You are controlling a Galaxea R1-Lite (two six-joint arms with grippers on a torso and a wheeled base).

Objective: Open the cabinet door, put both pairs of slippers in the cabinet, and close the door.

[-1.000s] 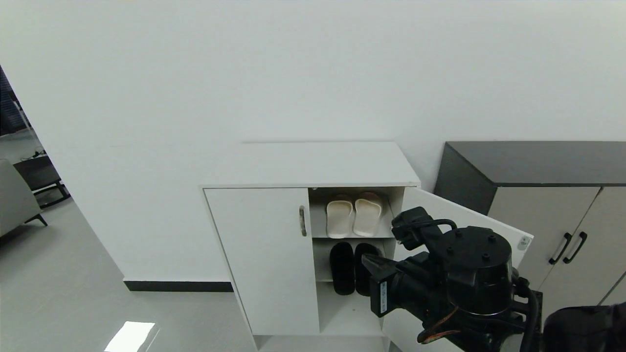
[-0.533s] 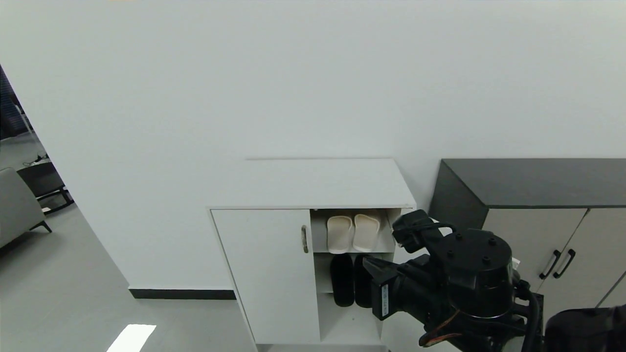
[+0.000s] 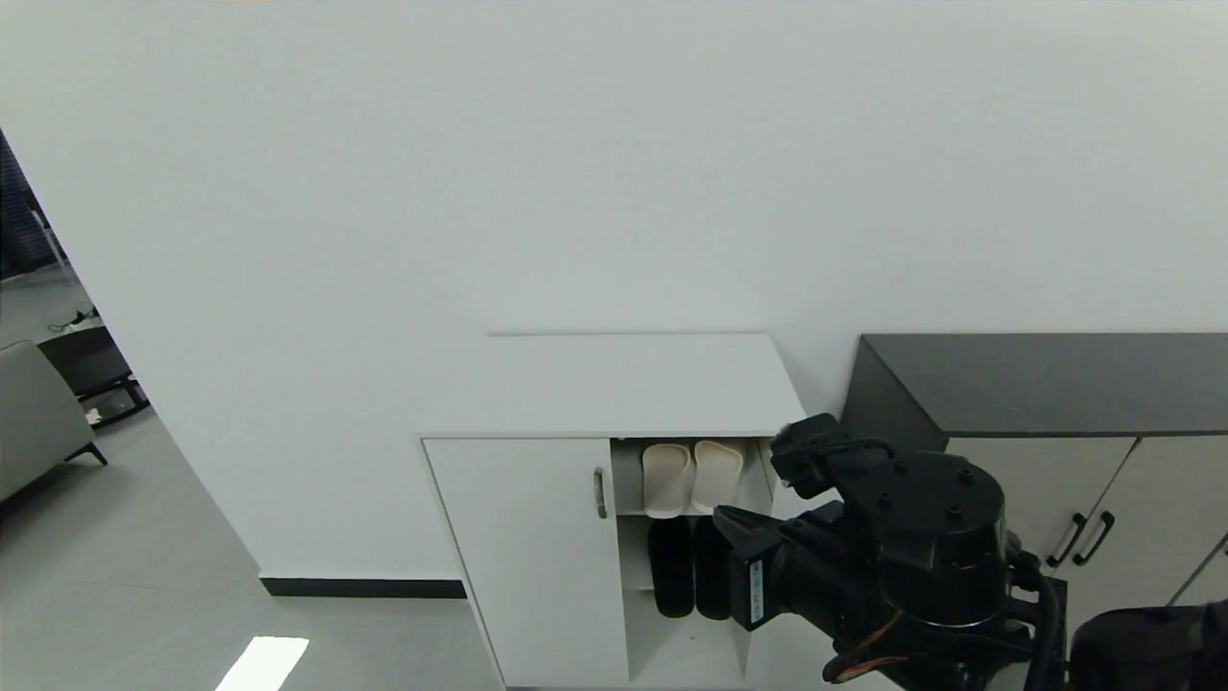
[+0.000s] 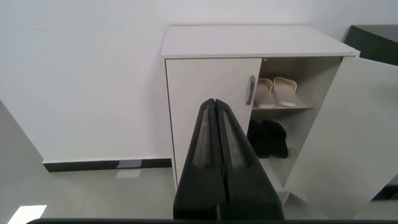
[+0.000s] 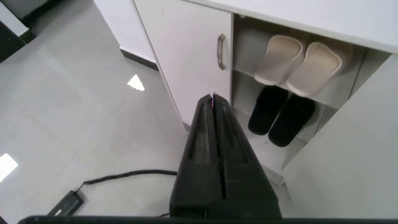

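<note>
Comparing with a second ago: seeing the whole head view shifted, so blaming the camera, not the furniture. Now finding the white cabinet (image 3: 633,384) lower in the picture and a touch smaller, with way less of the open right door (image 4: 351,137) peeking out past the right arm (image 3: 921,547). Can't honestly call any real swing of that door from this. Same place in the picture for the arm as before, too. Both pairs still inside: cream slippers (image 3: 693,475) side by side on the upper shelf, black slippers (image 3: 689,566) directly below on the next shelf down. Left door (image 3: 523,557) shut, with its handle (image 3: 599,492) near the inner edge. Right door standing open toward the room in the left wrist view. On to the arms: right arm held up in front of the cabinet's right half, hiding most of the open door in the head view. Right claw (image 5: 214,109) pointing down toward the open compartment from well back, fingers pressed tight together, pinching nothing. Left claw (image 4: 215,112) likewise pressed together with nothing between, facing the closed left door from well apart. Also around: dark grey cabinet (image 3: 1036,384) just beside the white one on its right, plus a black cable (image 5: 118,177) lying on the floor (image 5: 74,93).
</note>
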